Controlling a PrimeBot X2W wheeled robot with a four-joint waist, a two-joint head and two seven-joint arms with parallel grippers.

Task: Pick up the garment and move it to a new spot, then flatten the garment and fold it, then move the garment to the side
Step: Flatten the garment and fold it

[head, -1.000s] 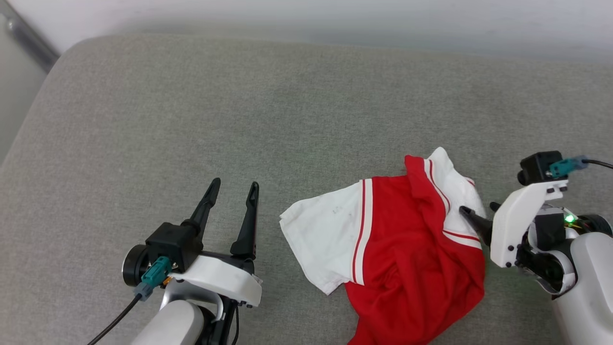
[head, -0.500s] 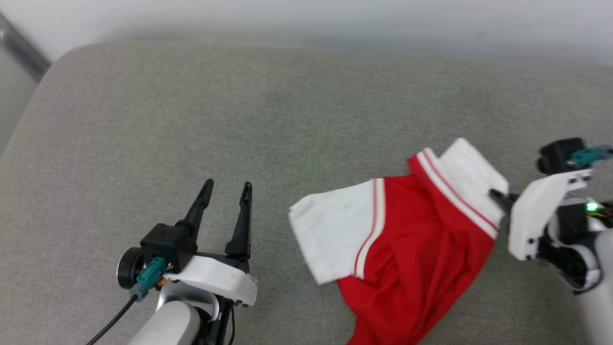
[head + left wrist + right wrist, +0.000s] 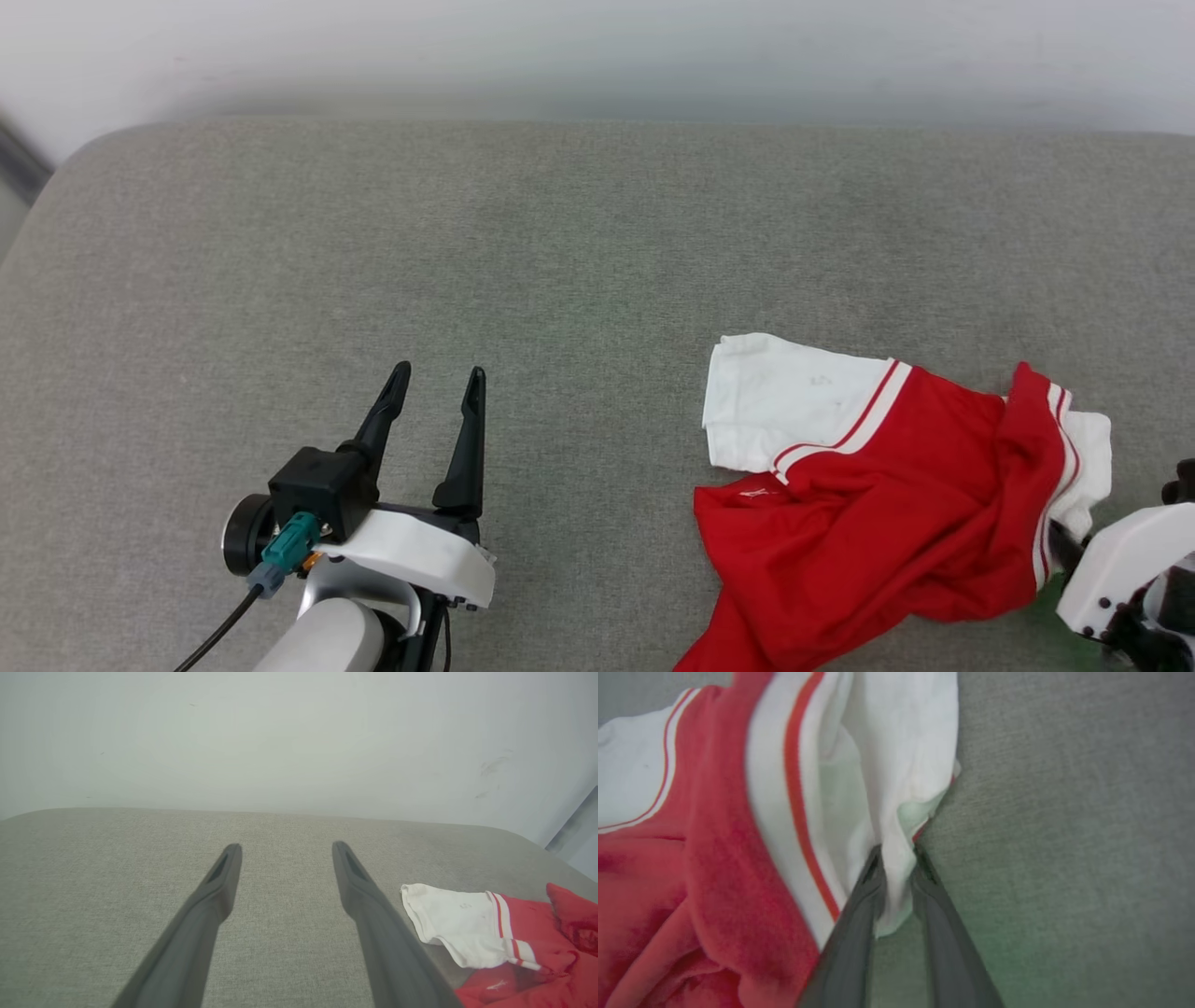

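Observation:
The garment (image 3: 896, 504), a red T-shirt with white sleeves and stripe trim, lies crumpled at the lower right of the grey cushion (image 3: 560, 261). My right gripper (image 3: 896, 851) is shut on a fold of its white sleeve (image 3: 896, 788), the fabric pinched between both fingers; in the head view its white mount (image 3: 1116, 569) sits at the garment's right edge. My left gripper (image 3: 437, 381) stands open over bare cushion, well left of the garment, nothing between its fingers (image 3: 224, 877). The other white sleeve (image 3: 453, 919) lies just right of it in the left wrist view.
A pale wall (image 3: 597, 47) runs behind the cushion's far edge. The cushion's rounded left corner (image 3: 56, 177) drops off toward a darker strip. Bare grey fabric stretches across the middle and left.
My right gripper closed on the white sleeve and pulled the garment rightward, toward the near edge. The head camera has shifted too. The left gripper stayed open where it was.

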